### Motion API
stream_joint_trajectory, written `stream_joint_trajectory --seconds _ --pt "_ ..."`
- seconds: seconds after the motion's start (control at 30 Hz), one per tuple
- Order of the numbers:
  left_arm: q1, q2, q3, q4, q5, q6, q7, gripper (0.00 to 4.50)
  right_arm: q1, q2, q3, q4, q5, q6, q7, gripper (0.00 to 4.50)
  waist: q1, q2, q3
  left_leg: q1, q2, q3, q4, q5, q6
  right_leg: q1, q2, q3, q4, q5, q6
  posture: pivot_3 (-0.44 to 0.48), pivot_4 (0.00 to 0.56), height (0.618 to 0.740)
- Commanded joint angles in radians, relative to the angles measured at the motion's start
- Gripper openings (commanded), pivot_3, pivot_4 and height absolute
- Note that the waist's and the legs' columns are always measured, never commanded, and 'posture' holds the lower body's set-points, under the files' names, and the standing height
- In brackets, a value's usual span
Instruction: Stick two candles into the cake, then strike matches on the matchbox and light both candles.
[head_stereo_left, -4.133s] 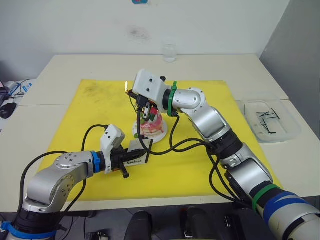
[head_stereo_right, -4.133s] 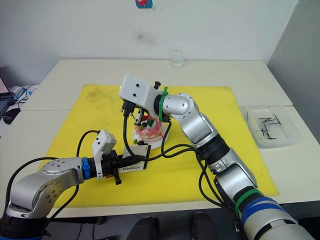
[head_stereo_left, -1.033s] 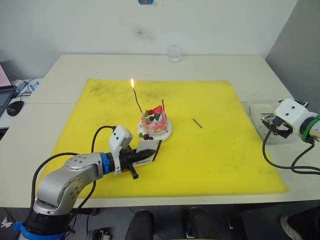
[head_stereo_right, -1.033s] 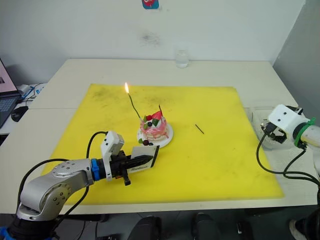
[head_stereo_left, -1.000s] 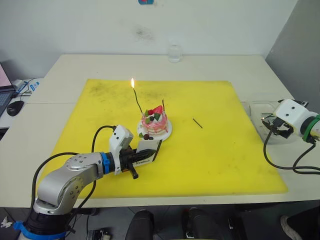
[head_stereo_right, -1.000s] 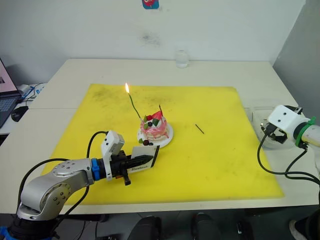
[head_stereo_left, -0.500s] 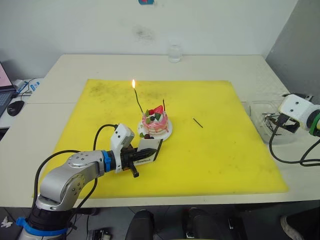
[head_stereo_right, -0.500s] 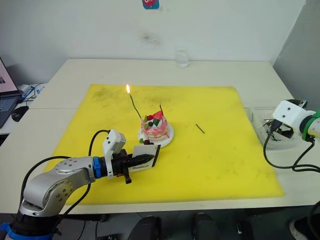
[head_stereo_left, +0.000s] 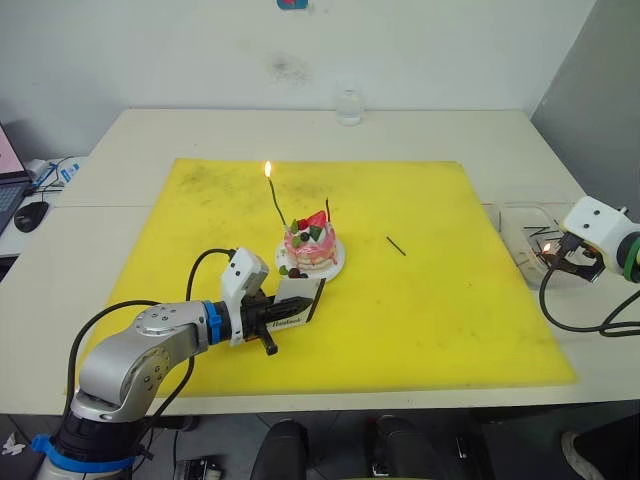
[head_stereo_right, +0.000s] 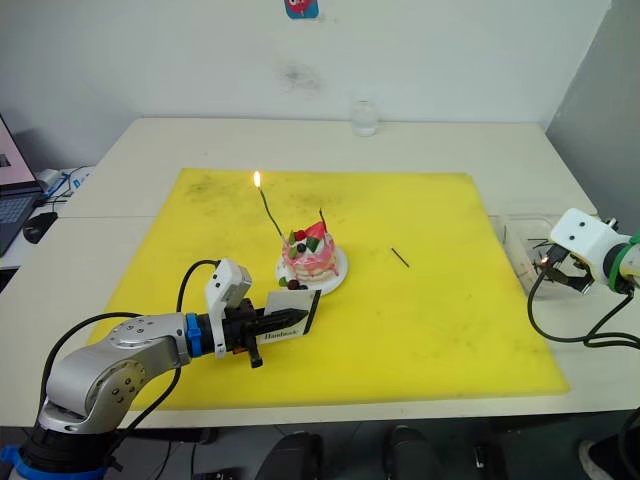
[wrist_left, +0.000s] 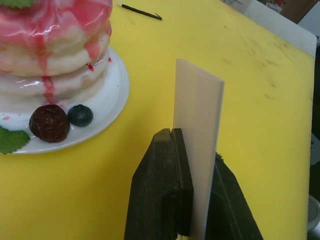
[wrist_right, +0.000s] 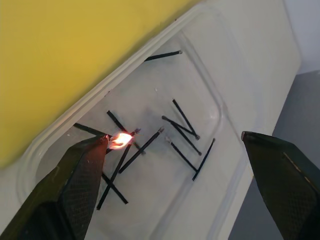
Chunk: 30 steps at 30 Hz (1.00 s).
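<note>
Pale walls back a cream surface (head_stereo_left: 150, 130) carrying a wide yellow mat (head_stereo_left: 420, 310), with a small glass (head_stereo_left: 347, 106) near the far edge. Toward the left, the left gripper (head_stereo_left: 281, 316) lies low on the mat, its fingers (wrist_left: 162, 190) clamped on the matchbox (head_stereo_left: 297, 303), which stands on edge just in front of the plate (head_stereo_left: 336, 266). On that plate, about mid-mat, sits the cake (head_stereo_left: 310, 243), pink and layered, with a strawberry on top and berries at its foot. Two candles stand in it: the green candle (head_stereo_left: 276, 205) leans to the left with a flame at its tip, and the dark candle (head_stereo_left: 327, 209) rises short and unlit beside the strawberry. Right of the cake, well apart, a loose match (head_stereo_left: 396, 246) lies on the mat. Off the mat's right edge a clear tray (head_stereo_left: 519, 213) holds several matches (wrist_right: 182, 131). Over it hangs the right gripper (wrist_right: 175, 170), fingers (wrist_right: 75, 185) spread wide apart, and a small flame (wrist_right: 121, 140) burns at the tip of one finger, among the matches.
</note>
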Motion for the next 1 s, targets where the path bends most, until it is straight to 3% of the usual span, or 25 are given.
stream_joint_trajectory --seconds 0.03,0.2,0.33,0.5,0.7,0.83,1.0 --pt "0.001 0.009 0.006 -0.031 -0.008 -0.014 -0.015 0.0 -0.039 -0.036 -0.042 -0.031 0.034 0.046 0.025 4.47 0.0 0.0 0.0 0.0 0.0 0.0 0.0 0.0 0.0 0.0 0.0 0.0 0.0 0.0 0.0 0.0 0.15 0.74" --pt "0.004 0.014 0.011 -0.034 -0.011 -0.014 -0.015 0.0 -0.1 -0.044 -0.133 -0.065 0.19 0.344 0.099 4.47 0.0 0.0 0.0 0.0 0.0 0.0 0.0 0.0 0.0 0.0 0.0 0.0 0.0 0.0 0.0 0.0 0.15 0.74" --pt "0.0 0.015 0.005 -0.027 -0.009 -0.016 -0.02 0.0 -0.003 -0.133 -0.096 -0.107 0.172 0.296 0.172 4.47 0.005 0.0 0.0 0.0 0.0 -0.001 0.0 0.0 0.0 0.0 0.0 -0.001 0.0 0.0 0.0 0.0 0.15 0.74" --pt "-0.01 0.011 0.001 -0.024 -0.009 -0.013 -0.022 0.0 0.065 -0.147 -0.073 -0.163 0.13 0.206 0.119 4.47 0.0 0.001 -0.001 0.0 0.0 0.0 0.0 0.0 0.0 0.0 0.0 0.0 0.0 0.0 0.0 0.0 0.15 0.74" --pt "-0.002 0.012 0.011 -0.024 -0.01 -0.011 -0.023 0.0 0.014 -0.112 -0.102 -0.194 0.124 0.159 0.023 4.47 -0.003 0.002 -0.001 0.001 0.0 0.001 0.001 0.0 0.0 0.0 0.001 0.0 0.001 0.001 0.001 0.0 0.15 0.74" --pt "0.001 0.016 0.033 -0.025 -0.028 0.004 -0.02 0.0 -0.057 -0.082 -0.117 -0.301 0.226 0.251 0.064 4.47 -0.003 0.002 -0.001 0.001 0.0 0.0 0.001 0.0 0.0 0.0 0.001 0.0 0.0 0.001 0.001 0.0 0.15 0.74" --pt "-0.002 0.021 0.051 -0.019 -0.039 0.015 -0.023 0.0 -0.119 0.071 -0.114 -0.469 0.4 0.414 0.044 4.47 -0.001 0.001 -0.001 0.0 0.0 -0.001 0.0 0.0 0.0 0.0 0.001 -0.001 0.0 0.001 0.001 0.0 0.15 0.74"
